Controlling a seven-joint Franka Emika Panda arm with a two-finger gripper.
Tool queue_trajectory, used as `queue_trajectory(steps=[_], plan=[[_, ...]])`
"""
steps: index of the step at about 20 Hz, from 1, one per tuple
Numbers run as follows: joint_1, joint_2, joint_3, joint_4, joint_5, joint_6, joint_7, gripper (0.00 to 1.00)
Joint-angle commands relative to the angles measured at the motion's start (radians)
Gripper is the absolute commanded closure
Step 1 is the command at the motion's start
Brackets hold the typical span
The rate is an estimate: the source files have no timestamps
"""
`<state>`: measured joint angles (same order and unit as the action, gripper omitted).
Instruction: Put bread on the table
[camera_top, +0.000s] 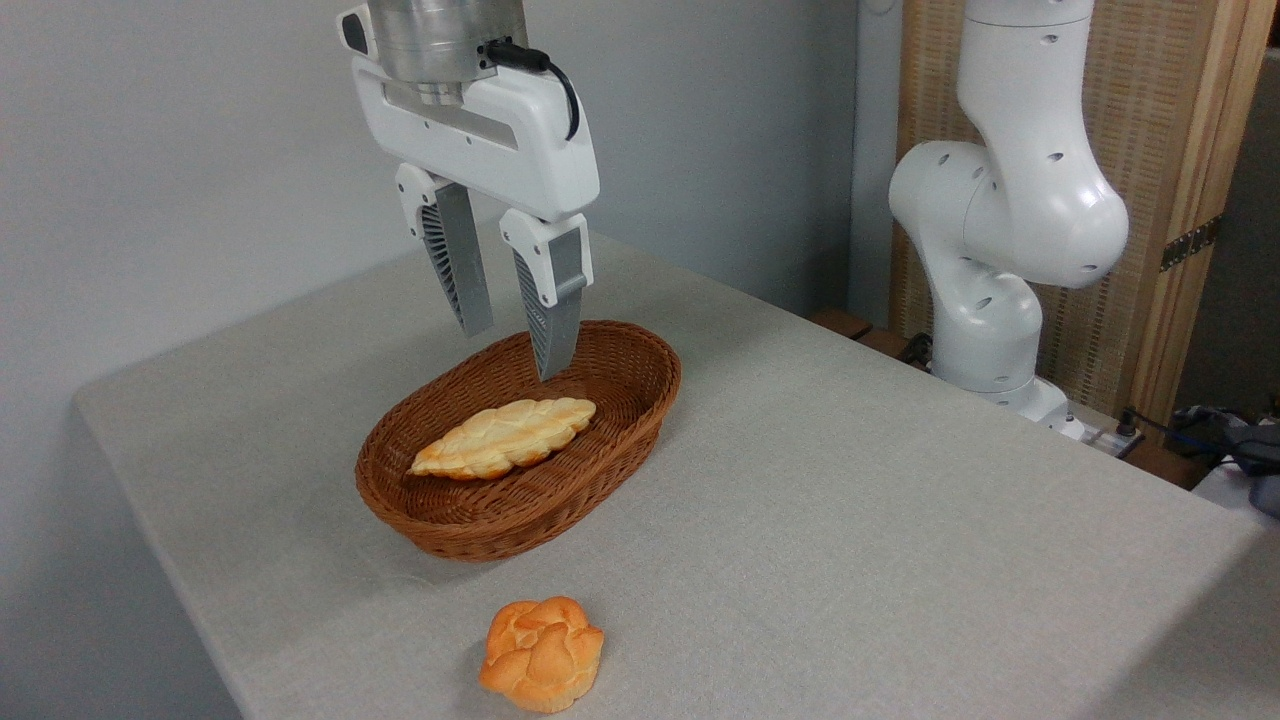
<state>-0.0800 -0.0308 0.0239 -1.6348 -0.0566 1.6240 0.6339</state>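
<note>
One bread (503, 438) is lying inside one wicker basket (440, 520), under my hand (515, 352).

The braided loaf is resting slantwise on the basket floor. I am holding my hand above its far end, two fingers (553, 320) parted and gripping nothing, clear of the loaf. One knobbly orange bun (541, 654) is sitting on the bench (900, 520) near the basket's front. My arm's base (1000, 250) is standing at the right.

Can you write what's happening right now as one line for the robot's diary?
tool: open, above basket | bread: in basket | bun: on table
</note>
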Motion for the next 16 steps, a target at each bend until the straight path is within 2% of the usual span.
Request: queue_trajectory(steps=[1, 16], plan=[[-0.003, -0.001, 0.008, 0.006, -0.022, -0.033, 0.003, 0.0], [-0.004, -0.001, 0.008, 0.006, -0.022, -0.049, 0.001, 0.0]])
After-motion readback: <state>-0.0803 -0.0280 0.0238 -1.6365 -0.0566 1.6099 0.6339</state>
